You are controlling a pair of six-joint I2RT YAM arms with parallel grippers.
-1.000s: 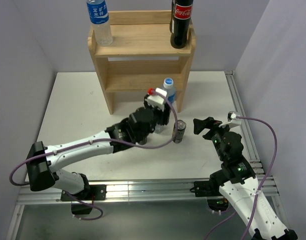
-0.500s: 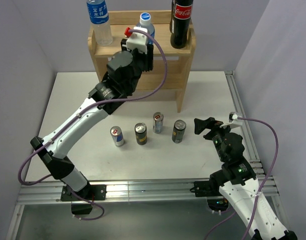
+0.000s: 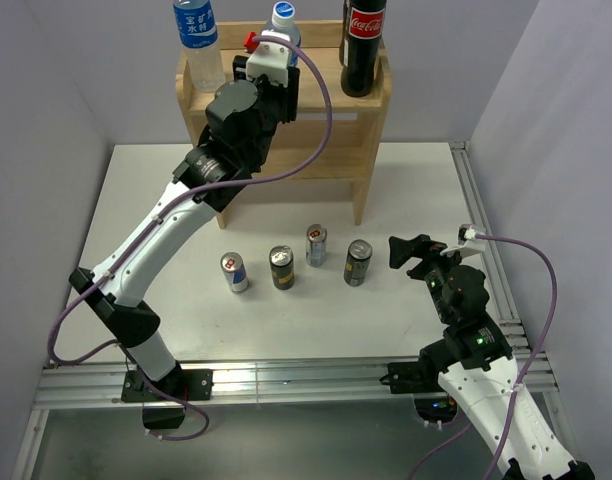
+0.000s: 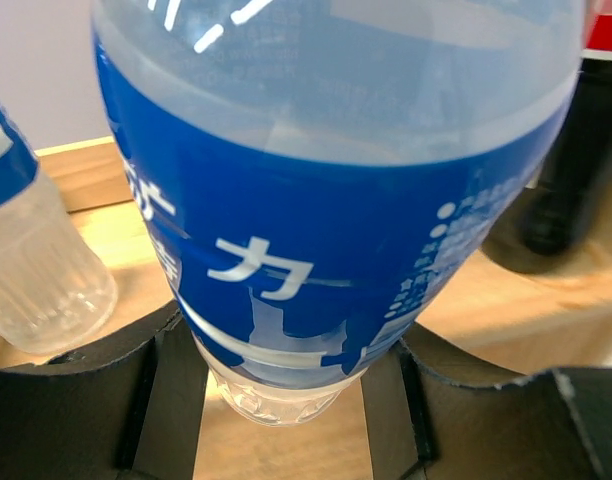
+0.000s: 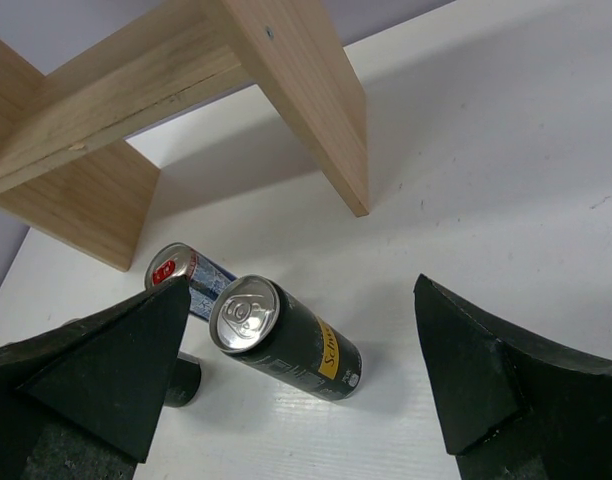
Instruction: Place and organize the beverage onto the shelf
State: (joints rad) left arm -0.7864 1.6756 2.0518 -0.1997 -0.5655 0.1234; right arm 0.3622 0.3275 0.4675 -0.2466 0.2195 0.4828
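On shelf (image 3: 321, 82) top: water bottle (image 3: 199, 45), cola bottle (image 3: 362, 50) | left end effector (image 4: 286, 410) pinching blue-label bottle (image 4: 316, 230) | right end effector (image 5: 301, 320) spread

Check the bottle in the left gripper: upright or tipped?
Upright. The blue-label bottle shows cap up in the top view, left gripper shut on it above the shelf. Resting on the board yet: cannot tell.

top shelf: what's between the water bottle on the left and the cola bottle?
A blue-label bottle gripped by the left gripper, nothing else. Top external shows it between the water bottle and cola bottle; left wrist shows both flanking it.
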